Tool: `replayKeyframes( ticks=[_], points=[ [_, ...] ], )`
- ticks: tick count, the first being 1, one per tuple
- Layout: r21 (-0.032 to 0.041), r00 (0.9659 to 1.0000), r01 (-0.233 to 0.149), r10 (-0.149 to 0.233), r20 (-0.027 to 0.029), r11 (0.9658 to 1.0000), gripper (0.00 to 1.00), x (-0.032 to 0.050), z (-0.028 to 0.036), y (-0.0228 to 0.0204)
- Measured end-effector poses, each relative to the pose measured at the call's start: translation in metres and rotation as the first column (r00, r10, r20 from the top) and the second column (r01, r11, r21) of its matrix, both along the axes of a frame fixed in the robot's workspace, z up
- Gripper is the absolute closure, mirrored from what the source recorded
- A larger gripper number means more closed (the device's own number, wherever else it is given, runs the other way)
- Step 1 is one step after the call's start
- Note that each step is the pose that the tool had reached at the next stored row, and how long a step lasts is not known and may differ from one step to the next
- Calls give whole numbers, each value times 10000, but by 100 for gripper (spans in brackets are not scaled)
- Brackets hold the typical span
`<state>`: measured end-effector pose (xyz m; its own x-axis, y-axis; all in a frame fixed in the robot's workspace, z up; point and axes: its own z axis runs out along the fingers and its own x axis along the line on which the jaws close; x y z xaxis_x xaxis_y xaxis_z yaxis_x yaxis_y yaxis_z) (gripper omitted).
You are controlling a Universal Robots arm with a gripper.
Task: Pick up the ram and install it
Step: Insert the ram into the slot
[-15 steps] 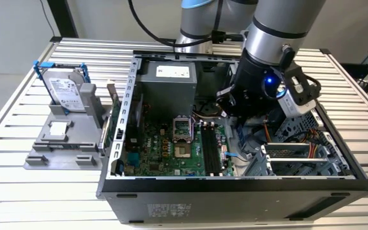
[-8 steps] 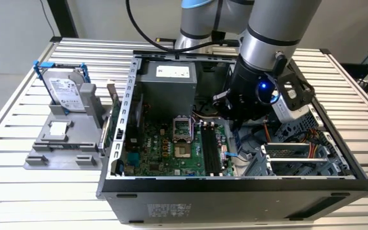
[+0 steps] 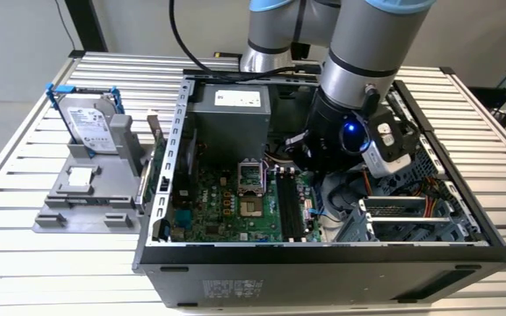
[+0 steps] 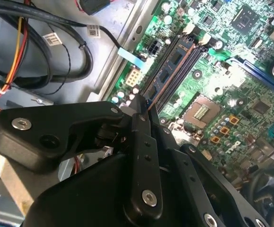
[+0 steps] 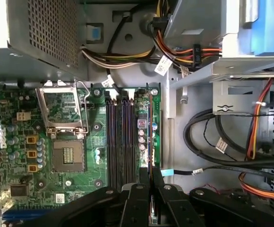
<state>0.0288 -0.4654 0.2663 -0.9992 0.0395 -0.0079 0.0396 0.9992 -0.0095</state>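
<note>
Slatted metal tabletop (image 3: pixel 51 263) carries an open black tower computer case (image 3: pixel 323 270) lying on its side, and the silver-grey robot arm (image 3: pixel 367 59) reaches down into it. In both wrist views the black two-fingered gripper (image 5: pixel 150 171) is clenched on the ram (image 4: pixel 163 75), a thin dark-blue stick with a row of black chips. The stick is held on edge, parallel to the long black memory slots (image 5: pixel 120 142) on the green motherboard (image 5: pixel 96 142). It appears to sit just beside the slots, toward the board's outer edge; whether its lower edge touches anything I cannot tell.

I judge the pick-up done and the installing in hand. Seating calls for lining the stick over one slot, between the white end latches (image 5: pixel 110 97), then a square, straight press.

The case also holds a grey power-supply box (image 3: pixel 231 118) and bundled black, red and yellow cables (image 5: pixel 207 142). Beside the case, a grey holder (image 3: pixel 77 191) keeps a silver hard drive in a blue frame (image 3: pixel 89 125) upright.
</note>
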Motion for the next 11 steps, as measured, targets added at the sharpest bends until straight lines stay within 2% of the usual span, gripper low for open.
replayKeyframes(
  ticks=[2,5,11],
  points=[
    [-1,10000,11,-11,-60,10000,100,-2,-11,0],
    [1,10000,12,-12,-62,10000,100,-2,-16,0],
    [0,10000,0,0,-63,10000,100,-13,-120,0]
  ],
)
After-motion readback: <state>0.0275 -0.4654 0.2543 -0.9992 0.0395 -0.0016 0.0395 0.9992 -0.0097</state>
